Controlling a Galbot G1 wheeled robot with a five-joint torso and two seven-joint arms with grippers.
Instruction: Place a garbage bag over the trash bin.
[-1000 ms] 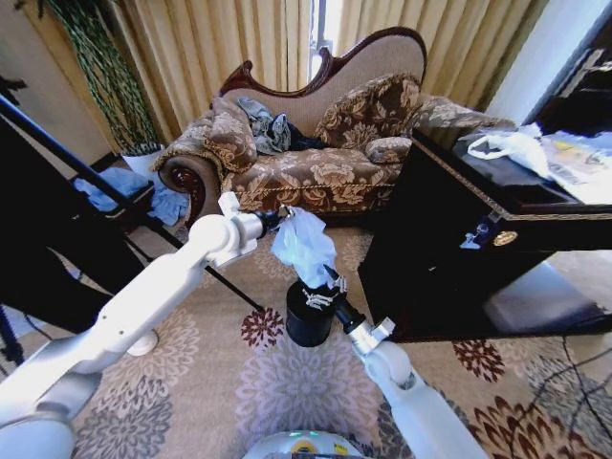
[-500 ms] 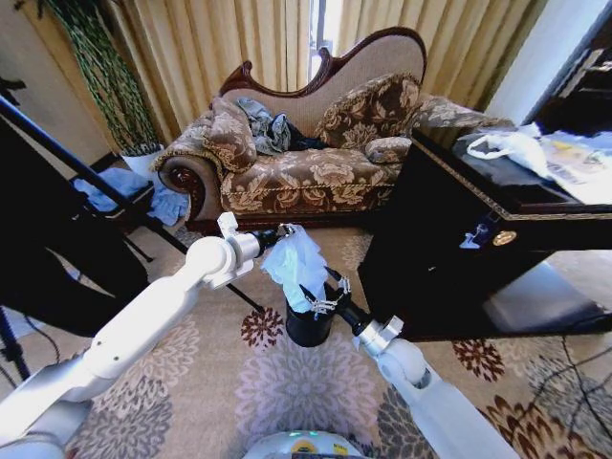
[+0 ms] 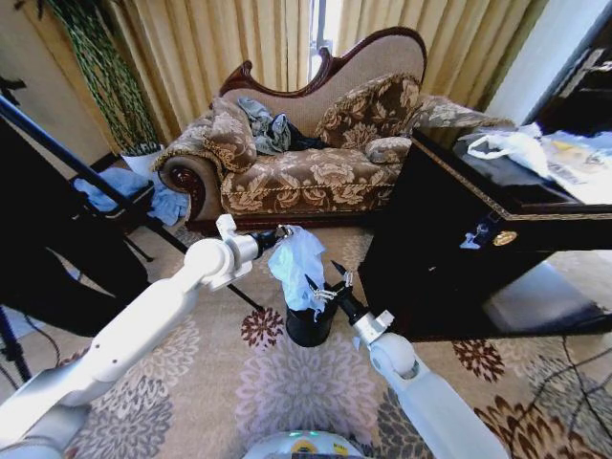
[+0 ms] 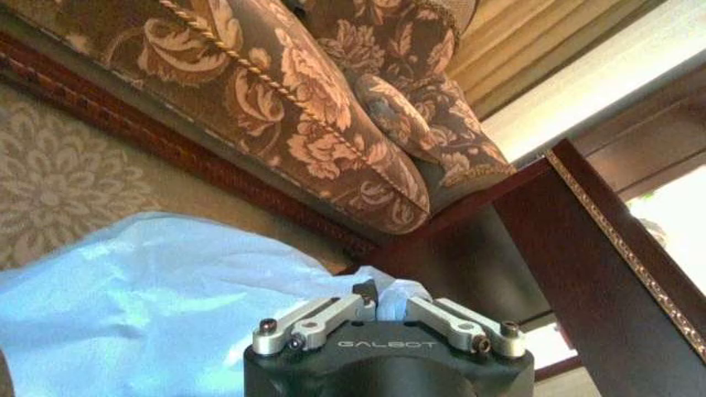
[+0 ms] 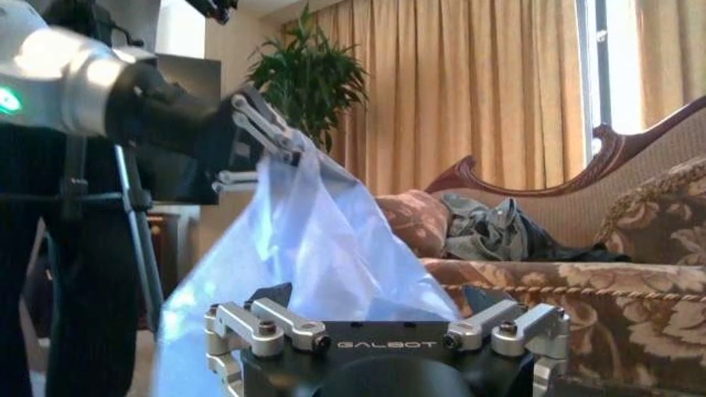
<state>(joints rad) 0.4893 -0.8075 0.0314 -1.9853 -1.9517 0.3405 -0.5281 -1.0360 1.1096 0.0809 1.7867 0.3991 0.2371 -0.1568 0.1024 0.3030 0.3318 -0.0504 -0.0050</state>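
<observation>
Left gripper [image 3: 279, 232] fingers pinch the garbage bag [image 3: 297, 264] above the trash bin [image 3: 308, 325]; right gripper [image 3: 326, 280] fingers spread beside it.

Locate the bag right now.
Head view: the bag hangs centre frame, pinched at its top by the left gripper, its lower end at the bin, the open right gripper beside it.

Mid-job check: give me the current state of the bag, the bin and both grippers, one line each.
garbage bag: held up by its top, hanging with its lower end in the bin mouth, not spread over the rim.
trash bin: upright on the carpet, rim not covered.
left gripper: shut on the bag's top, above the bin.
right gripper: open, beside the bag just over the bin rim.
</observation>
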